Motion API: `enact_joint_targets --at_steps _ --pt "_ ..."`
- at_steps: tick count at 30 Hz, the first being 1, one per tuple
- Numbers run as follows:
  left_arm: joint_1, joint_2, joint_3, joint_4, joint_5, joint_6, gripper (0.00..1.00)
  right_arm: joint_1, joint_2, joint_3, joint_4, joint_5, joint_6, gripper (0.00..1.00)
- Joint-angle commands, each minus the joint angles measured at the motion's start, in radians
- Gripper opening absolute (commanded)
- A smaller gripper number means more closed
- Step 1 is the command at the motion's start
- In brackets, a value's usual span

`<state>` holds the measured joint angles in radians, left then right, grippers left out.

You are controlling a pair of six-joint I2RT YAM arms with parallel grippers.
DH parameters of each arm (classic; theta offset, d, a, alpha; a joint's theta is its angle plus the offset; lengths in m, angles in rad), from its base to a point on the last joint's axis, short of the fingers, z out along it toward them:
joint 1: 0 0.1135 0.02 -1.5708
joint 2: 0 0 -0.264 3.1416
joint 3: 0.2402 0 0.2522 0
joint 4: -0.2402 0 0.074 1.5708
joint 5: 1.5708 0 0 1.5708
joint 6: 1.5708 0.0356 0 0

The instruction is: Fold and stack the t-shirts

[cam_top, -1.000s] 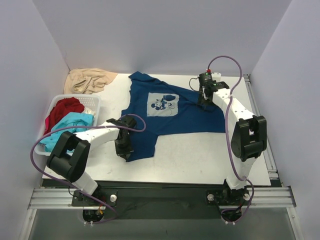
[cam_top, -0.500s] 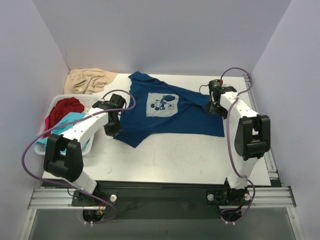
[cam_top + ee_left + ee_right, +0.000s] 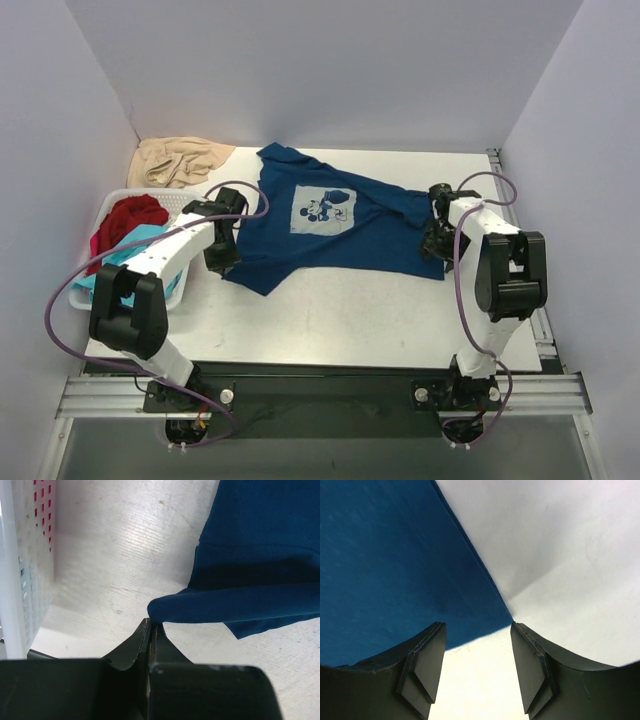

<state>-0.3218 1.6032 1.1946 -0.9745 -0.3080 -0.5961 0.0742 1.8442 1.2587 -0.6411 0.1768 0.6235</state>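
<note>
1. Pinching a raised fold of the navy t-shirt (image 3: 370,235), the left gripper (image 3: 222,260) sits at the garment's left edge, just beside the basket (image 3: 192,199).
2. Left wrist view: the left gripper (image 3: 153,630) has its jaws pressed together, with a thin point of navy cloth caught between the tips. The navy t-shirt (image 3: 260,555) hangs from that point, lifted off the table (image 3: 110,555), and casts a shadow below. The white perforated basket (image 3: 22,580) wall stands at the left of this view.
3. Top view: the navy t-shirt lies spread across the middle of the white table (image 3: 350,310), with its pale blue square print (image 3: 322,210) facing up. Its left part is bunched toward the left gripper.
4. The right gripper (image 3: 436,243) is positioned over the shirt's near right corner.
5. Right wrist view: the right gripper (image 3: 477,667) has its 2 fingers (image 3: 422,665) well apart, with nothing between them. The navy t-shirt (image 3: 385,570) fills the left of this view, and its corner ends near the gap between the fingers. Bare table (image 3: 570,555) fills the right.
6. The basket holds a red t-shirt (image 3: 125,218) and a turquoise t-shirt (image 3: 130,240), both crumpled. The left arm crosses above them.
7. A beige cloth (image 3: 180,160) lies crumpled in the far left corner, apart from the navy t-shirt.
</note>
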Motion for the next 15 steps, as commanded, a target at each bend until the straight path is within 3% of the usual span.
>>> enact_joint_targets --at_steps 1,10,15 --pt "0.007 0.011 0.039 0.007 0.012 0.027 0.00 0.007 -0.076 -0.045 -0.080 -0.040 0.061 0.55" --pt "0.015 0.043 0.059 0.023 0.035 0.044 0.00 0.016 -0.070 -0.110 -0.085 -0.073 0.091 0.54" --pt "0.020 0.046 0.060 0.017 0.040 0.050 0.00 0.012 -0.057 -0.061 -0.085 -0.027 0.073 0.54"
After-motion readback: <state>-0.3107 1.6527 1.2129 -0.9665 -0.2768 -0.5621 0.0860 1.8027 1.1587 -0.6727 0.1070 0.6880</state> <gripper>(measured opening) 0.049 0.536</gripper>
